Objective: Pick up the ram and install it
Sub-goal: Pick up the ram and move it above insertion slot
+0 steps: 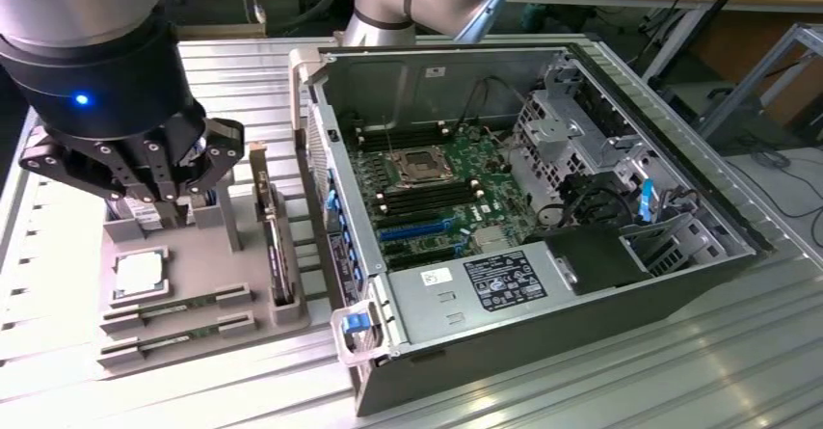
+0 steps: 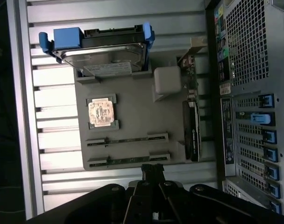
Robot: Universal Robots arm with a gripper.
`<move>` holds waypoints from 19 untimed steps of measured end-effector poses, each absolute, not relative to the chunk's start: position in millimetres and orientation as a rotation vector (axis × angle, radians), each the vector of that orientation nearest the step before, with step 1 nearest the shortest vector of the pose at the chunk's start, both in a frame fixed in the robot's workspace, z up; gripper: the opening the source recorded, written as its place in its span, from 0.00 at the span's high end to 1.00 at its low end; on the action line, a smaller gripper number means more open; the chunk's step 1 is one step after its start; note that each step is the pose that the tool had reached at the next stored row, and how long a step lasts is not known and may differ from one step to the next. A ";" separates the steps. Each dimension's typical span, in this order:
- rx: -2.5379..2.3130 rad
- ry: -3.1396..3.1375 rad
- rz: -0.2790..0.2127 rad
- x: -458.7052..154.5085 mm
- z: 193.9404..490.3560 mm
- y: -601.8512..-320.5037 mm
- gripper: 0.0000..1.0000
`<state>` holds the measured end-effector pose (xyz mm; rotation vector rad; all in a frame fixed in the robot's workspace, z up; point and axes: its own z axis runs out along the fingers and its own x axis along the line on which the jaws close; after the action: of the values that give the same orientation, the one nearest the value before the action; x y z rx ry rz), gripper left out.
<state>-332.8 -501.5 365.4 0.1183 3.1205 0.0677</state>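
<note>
Black pincer (image 2: 152, 170), tips pressed together, hangs above a grey tray (image 2: 132, 114) holding 2 slim green ram sticks (image 2: 128, 160).

We see an open computer case (image 1: 425, 72) lying on the slatted metal tabletop (image 1: 604, 361), its motherboard (image 1: 444, 193) exposed. Beside it, a grey tray (image 2: 137, 116) holds a hard drive (image 2: 104, 53) in blue brackets (image 2: 66, 37), a square processor chip (image 2: 101, 112) and an upright expansion card (image 2: 191, 133).
</note>
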 end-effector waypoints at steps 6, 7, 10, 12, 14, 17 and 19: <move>0.116 3.124 0.068 -339.5 341.1 -505.0 0.83; 0.116 3.124 0.067 -339.5 339.2 -505.1 0.76; 0.116 3.124 0.068 -339.5 339.3 -505.2 0.75; 0.115 3.124 0.070 -339.4 339.0 -505.4 0.63; 0.115 3.124 0.070 -339.5 338.9 -505.7 0.56; 0.116 3.124 0.070 -339.5 338.9 -505.7 0.56; 0.115 3.124 0.069 -339.4 338.9 -505.7 0.71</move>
<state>-339.4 -505.7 338.9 0.1155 3.1238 0.0695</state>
